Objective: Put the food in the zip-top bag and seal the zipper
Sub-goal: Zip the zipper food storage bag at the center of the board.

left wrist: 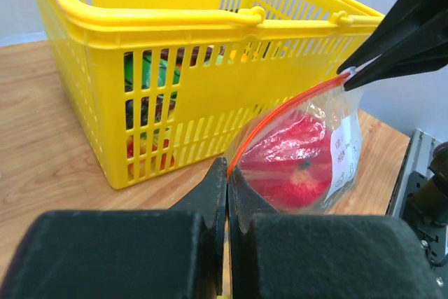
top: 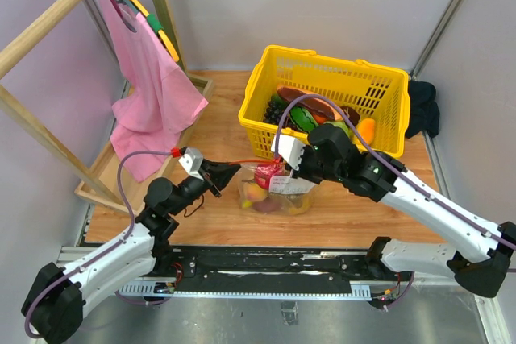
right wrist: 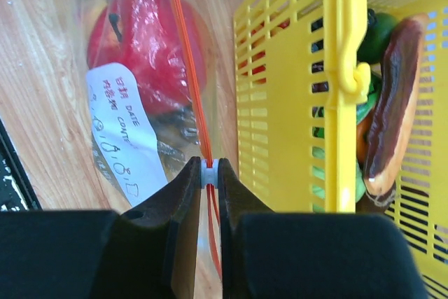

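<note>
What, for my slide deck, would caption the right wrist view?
Right pincer shut on the zipper of the zip-top bag holding red food, beside the yellow basket.

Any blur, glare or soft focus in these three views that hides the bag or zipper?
Top external: evenly lit and sharp, soft shadows only, zip-top bag small but readable. Left wrist: the near jaws are dark and blurred; zipper and yellow basket crisp, mild sheen on the plastic. Right wrist: jaws soft in the foreground, zipper and bag label in focus.
</note>
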`<state>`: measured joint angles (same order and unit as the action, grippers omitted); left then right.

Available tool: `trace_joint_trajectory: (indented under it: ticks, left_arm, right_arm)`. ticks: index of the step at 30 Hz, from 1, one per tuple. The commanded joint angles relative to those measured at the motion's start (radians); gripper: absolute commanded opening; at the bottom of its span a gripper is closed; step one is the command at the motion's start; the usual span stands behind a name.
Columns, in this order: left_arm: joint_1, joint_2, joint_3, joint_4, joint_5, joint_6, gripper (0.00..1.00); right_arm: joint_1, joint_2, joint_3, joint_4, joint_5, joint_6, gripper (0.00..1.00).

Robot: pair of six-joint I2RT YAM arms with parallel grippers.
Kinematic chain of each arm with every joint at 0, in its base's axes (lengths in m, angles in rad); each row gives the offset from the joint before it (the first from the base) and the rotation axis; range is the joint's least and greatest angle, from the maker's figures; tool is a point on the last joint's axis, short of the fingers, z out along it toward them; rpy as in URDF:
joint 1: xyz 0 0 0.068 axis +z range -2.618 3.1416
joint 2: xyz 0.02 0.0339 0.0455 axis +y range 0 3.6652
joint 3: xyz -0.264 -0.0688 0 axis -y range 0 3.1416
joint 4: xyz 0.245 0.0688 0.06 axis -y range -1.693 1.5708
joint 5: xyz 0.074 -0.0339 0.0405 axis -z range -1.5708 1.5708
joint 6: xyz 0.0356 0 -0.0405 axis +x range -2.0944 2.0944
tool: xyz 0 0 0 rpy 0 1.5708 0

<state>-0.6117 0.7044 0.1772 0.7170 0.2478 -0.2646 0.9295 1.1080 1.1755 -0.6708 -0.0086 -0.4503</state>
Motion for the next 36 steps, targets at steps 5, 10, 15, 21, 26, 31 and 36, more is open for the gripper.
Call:
trace_joint_trajectory:
  ticks: [5,10,15,21,26,31,36]
  left_arm:
    - [0.008,-0.037,0.044,-0.118,-0.176,-0.019,0.00]
    - [0.010,-0.051,0.050,-0.153,-0.238,-0.034,0.00]
    - [0.010,-0.057,0.064,-0.188,-0.287,-0.051,0.00]
    - [0.010,-0.068,0.068,-0.217,-0.359,-0.070,0.00]
    - [0.012,-0.066,0.077,-0.201,-0.359,-0.077,0.00]
    - [0.010,-0.016,0.119,-0.177,-0.304,-0.080,0.00]
    - [0.012,0.011,0.168,-0.204,-0.311,-0.088,0.01]
  right_arm:
    - [-0.042,-0.069,-0.042,-0.048,0.111,0.039,0.01]
    - [-0.055,-0.098,-0.061,-0.063,0.139,0.054,0.01]
    - [-0.070,-0.125,-0.077,-0.072,0.179,0.066,0.01]
    - [-0.121,-0.152,-0.092,-0.063,0.235,0.106,0.01]
    - [-0.149,-0.152,-0.099,-0.026,0.204,0.139,0.01]
    - [-0.149,-0.114,-0.113,0.081,0.163,0.180,0.01]
    - [-0.152,-0.087,-0.118,0.164,0.224,0.198,0.08]
